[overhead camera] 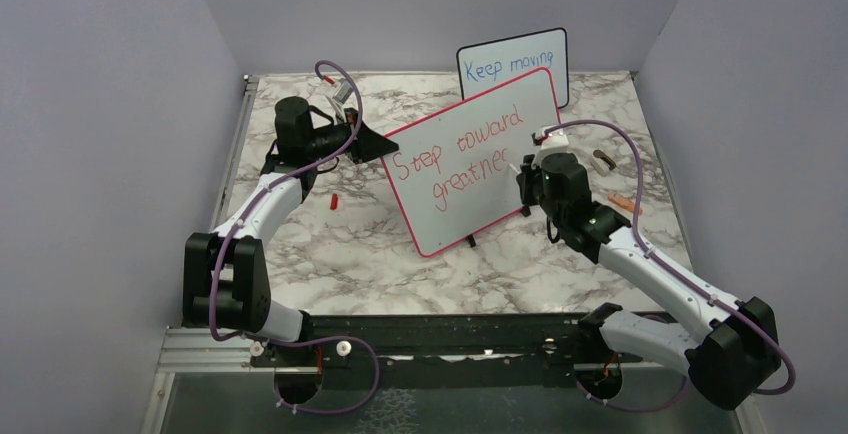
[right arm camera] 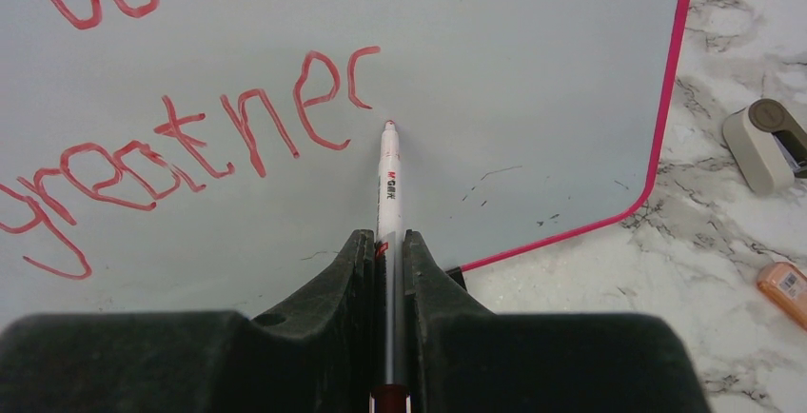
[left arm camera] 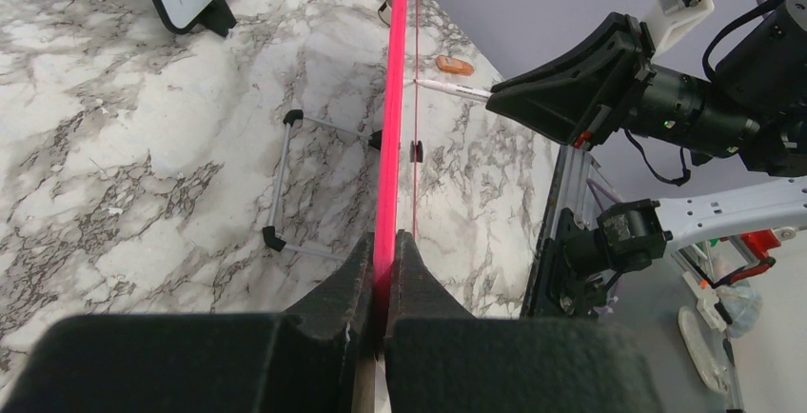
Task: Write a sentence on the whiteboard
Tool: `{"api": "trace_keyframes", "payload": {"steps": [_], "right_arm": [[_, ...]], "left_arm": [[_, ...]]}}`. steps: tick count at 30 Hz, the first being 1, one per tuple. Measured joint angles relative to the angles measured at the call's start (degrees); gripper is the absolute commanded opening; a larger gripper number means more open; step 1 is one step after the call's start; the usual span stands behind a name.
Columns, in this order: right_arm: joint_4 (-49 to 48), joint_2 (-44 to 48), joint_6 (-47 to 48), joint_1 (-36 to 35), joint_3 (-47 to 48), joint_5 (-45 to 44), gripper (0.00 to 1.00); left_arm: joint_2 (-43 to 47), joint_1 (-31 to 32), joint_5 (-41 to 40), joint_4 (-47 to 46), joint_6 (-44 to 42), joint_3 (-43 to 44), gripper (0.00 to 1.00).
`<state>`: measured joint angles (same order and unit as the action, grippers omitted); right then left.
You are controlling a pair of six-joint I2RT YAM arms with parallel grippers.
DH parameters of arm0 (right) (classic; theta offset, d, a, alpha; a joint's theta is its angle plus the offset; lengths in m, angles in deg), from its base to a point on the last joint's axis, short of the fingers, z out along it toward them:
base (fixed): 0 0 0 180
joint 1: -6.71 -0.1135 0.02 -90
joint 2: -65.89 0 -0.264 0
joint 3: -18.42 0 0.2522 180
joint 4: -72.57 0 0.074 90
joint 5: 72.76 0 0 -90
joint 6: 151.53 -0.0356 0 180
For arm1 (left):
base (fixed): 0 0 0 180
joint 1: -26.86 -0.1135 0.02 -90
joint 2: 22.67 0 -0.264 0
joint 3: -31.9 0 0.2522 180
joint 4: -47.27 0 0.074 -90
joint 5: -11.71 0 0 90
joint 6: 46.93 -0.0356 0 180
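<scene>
Clamps the left edge of the whiteboard [overhead camera: 470, 216] with the left gripper [left arm camera: 384, 242], both fingers pressed onto the red-pink frame. Holds the whiteboard standing on its black feet, about mid-table and turned at an angle.

Grips a marker [right arm camera: 388, 180] in the right gripper [right arm camera: 387, 239], fingers tight around the barrel, tip at the whiteboard face and seemingly touching, just right of the last stroke.

Shows the sentence [overhead camera: 458, 159] in red on the whiteboard: "Step toward" above, "greatne" below, then one more curved stroke.

Behind the whiteboard, a smaller board [overhead camera: 513, 64] with blue "Keep moving". Left of the whiteboard, a small red piece [overhead camera: 333, 199]. Right of the whiteboard and apart from it, a grey-beige thing [right arm camera: 761, 142] and an orange thing [right arm camera: 785, 289].
</scene>
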<state>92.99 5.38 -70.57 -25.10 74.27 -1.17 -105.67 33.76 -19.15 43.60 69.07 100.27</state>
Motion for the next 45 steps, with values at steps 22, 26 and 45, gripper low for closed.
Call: {"api": "trace_keyframes", "payload": {"steps": [22, 26, 45], "right_arm": [[2.01, 0.2, -1.49, 0.02, -0.07, 3.5, 0.0], [1.92, 0.22, -1.51, 0.02, -0.07, 3.63, 0.0], [1.6, 3.54, -1.86, 0.37, -0.07, 0.85, 0.0]], "left_arm": [[0.0, 0.04, -0.02, 0.0, 0.0, 0.0, 0.0], [0.0, 0.04, -0.02, 0.0, 0.0, 0.0, 0.0], [0.0, 0.09, -0.02, -0.02, -0.02, 0.0, 0.0]]}}
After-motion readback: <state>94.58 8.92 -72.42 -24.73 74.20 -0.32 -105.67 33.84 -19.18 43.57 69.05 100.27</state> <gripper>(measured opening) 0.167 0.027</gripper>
